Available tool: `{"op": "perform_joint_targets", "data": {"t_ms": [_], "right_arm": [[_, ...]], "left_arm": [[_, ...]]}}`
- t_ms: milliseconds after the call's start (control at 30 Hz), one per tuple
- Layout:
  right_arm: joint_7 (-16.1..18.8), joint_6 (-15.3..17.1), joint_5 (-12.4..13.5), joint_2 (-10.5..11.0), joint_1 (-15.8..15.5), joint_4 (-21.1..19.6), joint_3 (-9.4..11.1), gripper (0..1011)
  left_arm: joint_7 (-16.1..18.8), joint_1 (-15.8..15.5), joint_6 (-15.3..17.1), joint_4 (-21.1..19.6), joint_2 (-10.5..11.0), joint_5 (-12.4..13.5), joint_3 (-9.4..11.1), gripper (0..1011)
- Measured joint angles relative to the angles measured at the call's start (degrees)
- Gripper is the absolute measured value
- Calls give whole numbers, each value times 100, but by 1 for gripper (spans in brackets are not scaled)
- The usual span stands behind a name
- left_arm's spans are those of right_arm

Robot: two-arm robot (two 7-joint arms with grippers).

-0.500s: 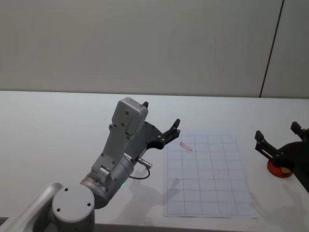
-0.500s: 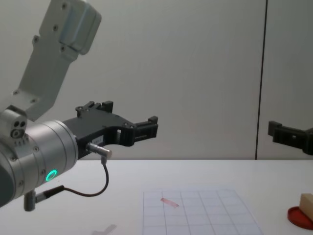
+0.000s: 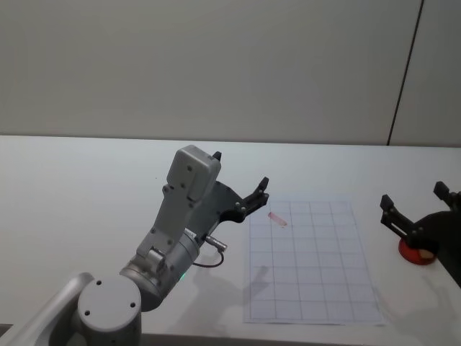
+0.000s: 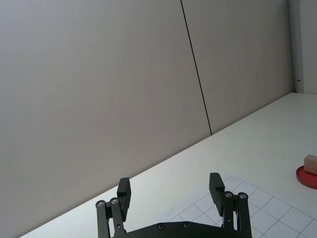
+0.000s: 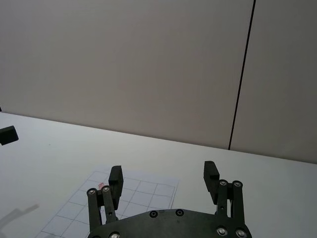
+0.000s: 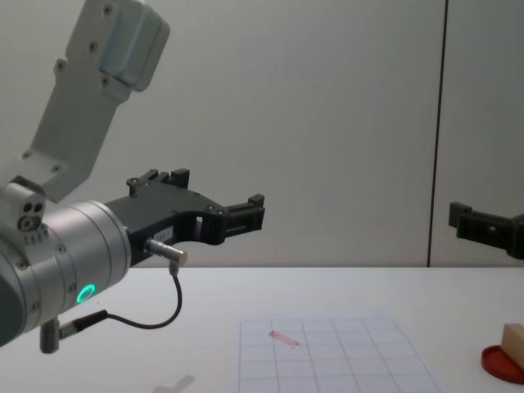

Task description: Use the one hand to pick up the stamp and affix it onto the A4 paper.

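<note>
The stamp [image 3: 427,252], a small tan wooden block, rests on a flat red round pad [image 3: 413,254] at the table's right side; from the chest it shows low at the right edge as the stamp [image 6: 514,339]. My right gripper [image 3: 414,204], the hand, hovers open high above it, with nothing between its fingers. The A4 paper [image 3: 310,261] lies flat in the middle, white with a pale grid and one pink mark [image 3: 277,219] near its far left corner. My left gripper [image 3: 241,171] hangs open above the table, left of the paper's far edge.
The big silver left arm [image 3: 180,231] with its green ring and a looping black cable [image 6: 155,315] takes up the near left. Bare white table [image 3: 86,187] stretches to the left and behind the paper. A grey wall closes the back.
</note>
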Motion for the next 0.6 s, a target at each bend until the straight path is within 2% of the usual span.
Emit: {"op": "perform_joint_targets", "data": {"t_ms": [600], "right_arm": [[0,0,0,0,0,0,0,1001]], "left_arm": [[0,0,0,0,0,0,0,1002]]}}
